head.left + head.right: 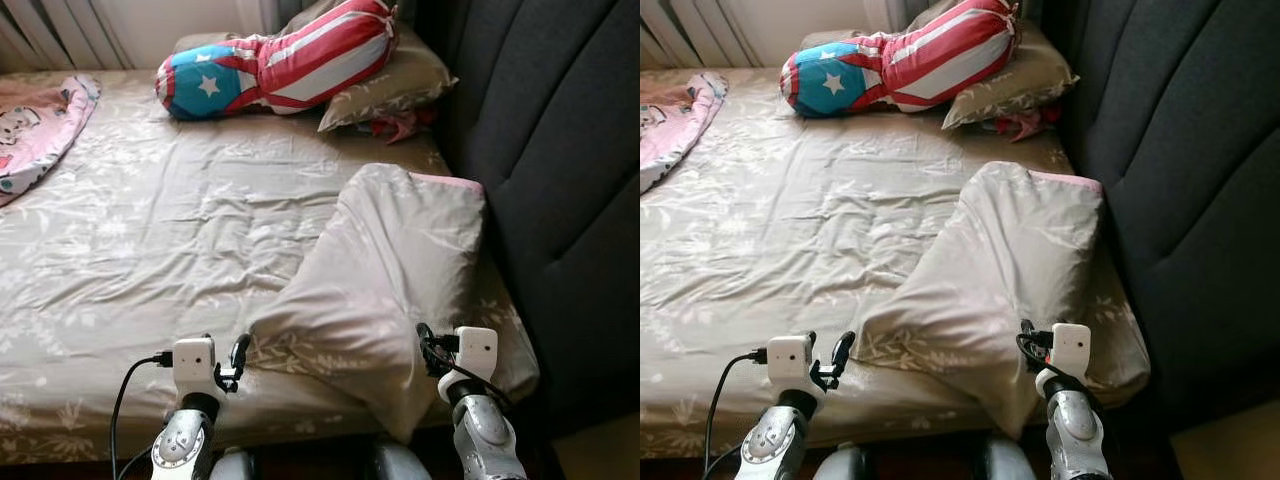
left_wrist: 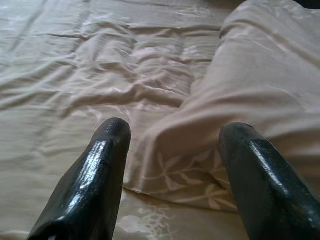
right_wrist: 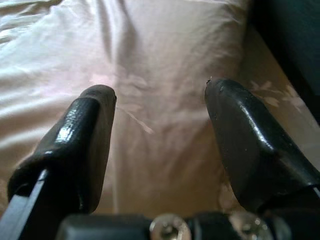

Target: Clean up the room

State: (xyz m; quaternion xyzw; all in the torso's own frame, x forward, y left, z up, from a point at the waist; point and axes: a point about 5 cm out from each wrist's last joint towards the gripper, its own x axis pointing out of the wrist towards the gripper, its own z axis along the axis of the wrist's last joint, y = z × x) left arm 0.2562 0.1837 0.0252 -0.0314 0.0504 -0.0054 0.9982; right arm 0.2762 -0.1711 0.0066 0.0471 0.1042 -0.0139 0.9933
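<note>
A beige pillow (image 1: 385, 285) with a leaf print lies on the right side of the bed (image 1: 150, 240), against the dark headboard. Its near corner hangs over the bed's front edge. My left gripper (image 1: 236, 362) stands open at the front edge, just left of the pillow's lower left corner. In the left wrist view that corner (image 2: 200, 175) lies ahead between the open fingers (image 2: 107, 150). On the other side, my right gripper (image 1: 428, 345) is open against the pillow's lower right side. The right wrist view has the pillow cloth (image 3: 160, 125) close under its fingers (image 3: 90, 115).
A red, white and blue star cushion (image 1: 275, 60) rests on another beige pillow (image 1: 400, 85) at the far end, with a red cloth (image 1: 400, 125) beside them. A pink blanket (image 1: 35, 125) lies far left. The padded headboard (image 1: 560, 150) runs along the right.
</note>
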